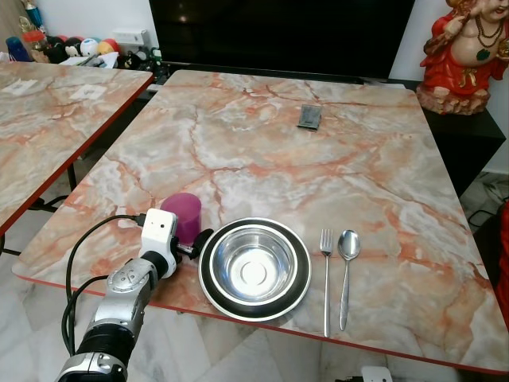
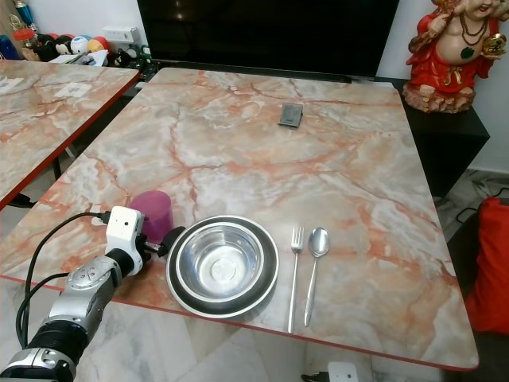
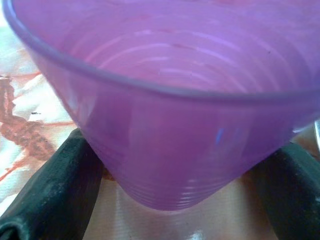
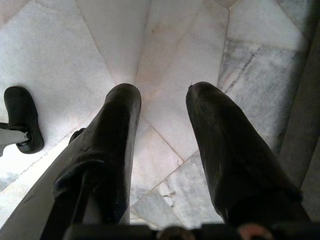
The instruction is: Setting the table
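Left eye view: a marble-patterned desk (image 1: pixel 262 151) with a red edge carries a place setting near its front edge. No readable writing shows on anything. A steel bowl (image 1: pixel 254 265) sits inside a dark-rimmed plate (image 1: pixel 208 280); the bowl holds nothing. Just to the right lie a fork (image 1: pixel 326 278) and a spoon (image 1: pixel 347 274), side by side and apart, their long axes running front to back with tines and spoon head pointing away from the robot. A purple cup (image 1: pixel 183 216) stands upright just left of the plate, mouth up. The left gripper (image 1: pixel 193 245) reaches in at the cup's base, beside the plate rim. A small dark flat object (image 1: pixel 309 117) lies far back on the desk.

Right eye view: the same layout; a second desk (image 2: pixel 48 119) stands to the left, and a red statue (image 2: pixel 449 52) at the back right.

Left wrist view: the cup's translucent ribbed wall sits between the two black fingers (image 3: pixel 55 192), which stand apart on either side of its narrow base; whether they press it I cannot tell.

Right wrist view: the right gripper (image 4: pixel 162 97) hangs over the marble floor (image 4: pixel 65 50), fingers apart, holding nothing
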Tool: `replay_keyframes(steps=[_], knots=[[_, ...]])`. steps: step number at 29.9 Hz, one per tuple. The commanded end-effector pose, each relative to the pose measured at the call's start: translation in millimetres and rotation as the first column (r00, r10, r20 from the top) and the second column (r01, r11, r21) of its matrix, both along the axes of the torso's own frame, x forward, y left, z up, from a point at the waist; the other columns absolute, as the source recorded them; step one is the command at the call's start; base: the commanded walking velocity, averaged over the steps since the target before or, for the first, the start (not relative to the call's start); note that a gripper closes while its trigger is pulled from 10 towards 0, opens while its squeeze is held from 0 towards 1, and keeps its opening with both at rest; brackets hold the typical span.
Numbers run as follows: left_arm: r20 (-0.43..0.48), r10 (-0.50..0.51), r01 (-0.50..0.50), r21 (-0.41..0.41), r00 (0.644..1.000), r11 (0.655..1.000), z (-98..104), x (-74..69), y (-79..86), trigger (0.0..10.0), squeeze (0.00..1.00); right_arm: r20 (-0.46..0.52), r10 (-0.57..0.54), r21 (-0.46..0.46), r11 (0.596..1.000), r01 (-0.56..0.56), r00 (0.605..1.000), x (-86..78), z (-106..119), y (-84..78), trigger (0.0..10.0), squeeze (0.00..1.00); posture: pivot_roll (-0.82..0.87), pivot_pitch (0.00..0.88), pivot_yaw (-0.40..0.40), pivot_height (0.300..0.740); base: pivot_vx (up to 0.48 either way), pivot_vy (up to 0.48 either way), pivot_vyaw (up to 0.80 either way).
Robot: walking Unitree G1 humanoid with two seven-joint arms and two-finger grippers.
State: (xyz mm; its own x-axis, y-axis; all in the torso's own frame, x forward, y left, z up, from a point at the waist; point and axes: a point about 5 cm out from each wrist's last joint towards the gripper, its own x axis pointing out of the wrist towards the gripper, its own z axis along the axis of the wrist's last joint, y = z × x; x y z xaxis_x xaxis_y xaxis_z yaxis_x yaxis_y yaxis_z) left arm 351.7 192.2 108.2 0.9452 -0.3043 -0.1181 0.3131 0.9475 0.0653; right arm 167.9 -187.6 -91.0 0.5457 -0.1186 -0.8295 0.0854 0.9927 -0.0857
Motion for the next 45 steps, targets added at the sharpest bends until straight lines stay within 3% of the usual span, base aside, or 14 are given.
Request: replay_keyframes(steps=[1,2,4,5,29,38,45], knots=[[-0.014,-0.014,0.014,0.015,1.000,1.000,-4.3,-2.9,0.9,10.0,0.62,-0.016,0.005,0.001,1.000,-0.005,1.000,-5.1,-2.3,0.7,10.0,0.00,0.00,0.094,0.004,0.740,0.000,0.000,0.00],[-0.014,-0.014,0.014,0.015,1.000,1.000,-4.3,-2.9,0.9,10.0,0.62,-0.016,0.005,0.001,1.000,-0.005,1.000,-5.1,-2.3,0.7,10.0,0.00,0.00,0.094,0.004,0.740,0.000,0.000,0.00],[-0.013,-0.012,0.012,0.022,1.000,1.000,-3.9,-2.8,1.5,10.0,0.53,-0.016,0.005,0.001,1.000,-0.005,1.000,-4.9,-2.3,0.9,10.0,0.00,0.00,0.097,0.002,0.740,0.000,0.000,0.00],[-0.012,-0.005,0.006,0.028,1.000,1.000,-4.1,-3.1,3.0,10.0,0.00,-0.015,0.005,0.002,1.000,-0.005,1.000,-4.3,-2.0,1.0,10.0,0.00,0.01,0.099,0.002,0.740,0.000,0.000,0.00],[0.029,0.030,-0.031,0.021,0.999,0.999,-3.2,-12.2,8.8,10.0,0.00,-0.011,0.008,0.004,1.000,-0.008,1.000,-1.8,-1.0,0.6,10.0,0.00,0.01,0.115,-0.004,0.740,0.000,0.000,0.00],[0.044,0.049,-0.050,0.031,0.998,0.998,-4.0,-25.0,16.3,10.0,0.00,-0.012,0.010,0.005,1.000,-0.009,1.000,-2.0,-1.1,1.1,10.0,0.00,0.02,0.121,-0.005,0.740,0.000,0.000,0.00],[0.108,0.078,-0.081,0.021,0.991,0.996,4.8,-45.0,19.9,10.0,0.00,-0.014,0.011,0.006,1.000,-0.010,1.000,-2.2,-1.3,1.4,10.0,0.00,0.02,0.122,-0.006,0.740,0.000,0.000,0.00]])
